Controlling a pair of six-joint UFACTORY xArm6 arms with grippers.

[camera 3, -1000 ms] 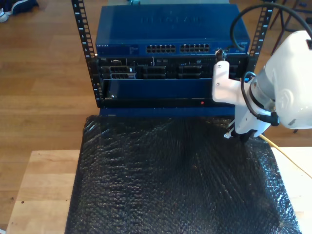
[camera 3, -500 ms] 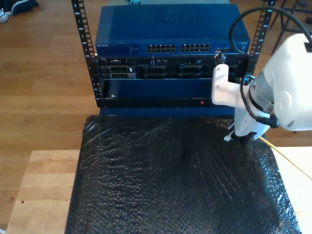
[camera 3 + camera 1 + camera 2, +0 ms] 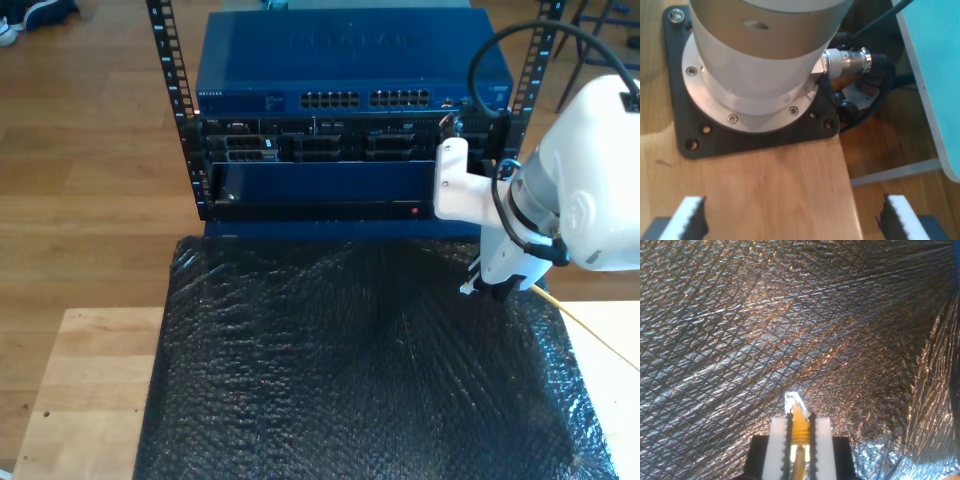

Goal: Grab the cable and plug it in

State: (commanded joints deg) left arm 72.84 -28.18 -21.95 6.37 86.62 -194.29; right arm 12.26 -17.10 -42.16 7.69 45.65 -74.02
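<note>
While clamped in second claw (image 3: 800,442): one cable (image 3: 799,427), plug seemingly clear.

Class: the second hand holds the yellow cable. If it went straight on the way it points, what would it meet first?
Most likely the black bubble wrap ahead: my second hand, shut on the cable, points its clear plug at that sheet. Depth is unclear.

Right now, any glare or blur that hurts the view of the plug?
Second wrist view: warm glints scatter across the black bubble wrap, and the clear plug at my second gripper is washed out and soft. Exterior view: overall soft, the plug barely resolves, the yellow cable is readable.
</note>
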